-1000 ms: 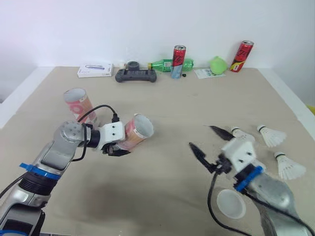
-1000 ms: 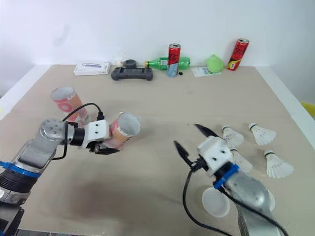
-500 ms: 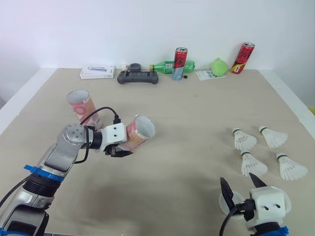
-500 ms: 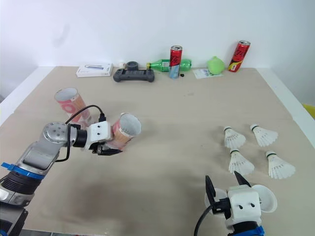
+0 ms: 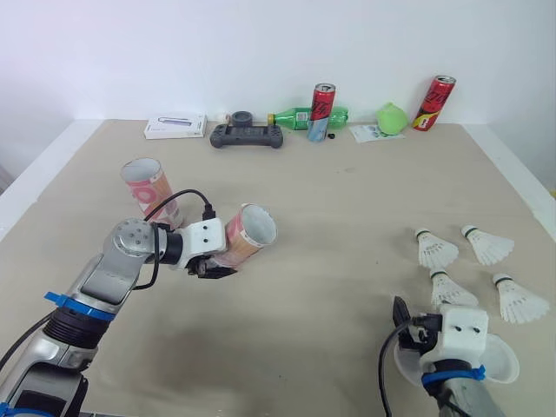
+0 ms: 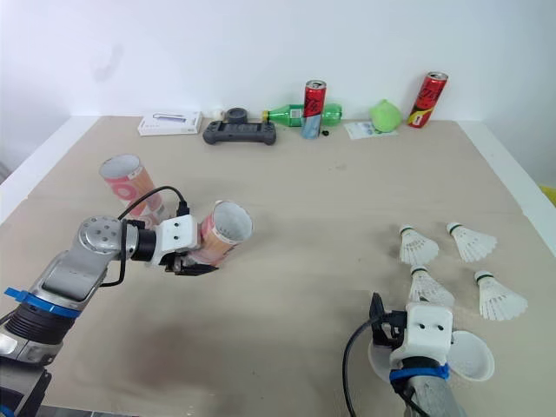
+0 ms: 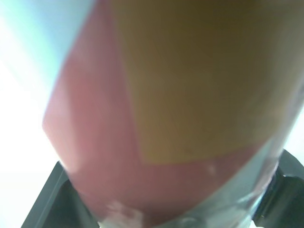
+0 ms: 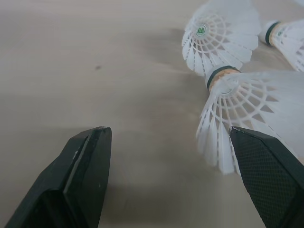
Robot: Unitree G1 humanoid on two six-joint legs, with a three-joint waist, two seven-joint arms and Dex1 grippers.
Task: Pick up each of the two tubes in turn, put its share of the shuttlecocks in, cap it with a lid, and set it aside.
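Head view: left hand [image 5: 211, 269] clenched on 1 tube [image 5: 249, 234], tilted above the worktop [image 5: 347, 200]; 4 shuttlecocks [image 5: 434, 249] lie to the right. Left wrist view: tube clamped close. Right wrist view: right hand [image 8: 167, 130] spread open beside a shuttlecock [image 8: 247, 109]. Filling looks underway; next, grasp that shuttlecock.

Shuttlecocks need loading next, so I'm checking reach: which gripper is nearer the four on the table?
Right. The right gripper is open just short of the nearest shuttlecock. The left gripper, shut on the tube, is far off to their left.
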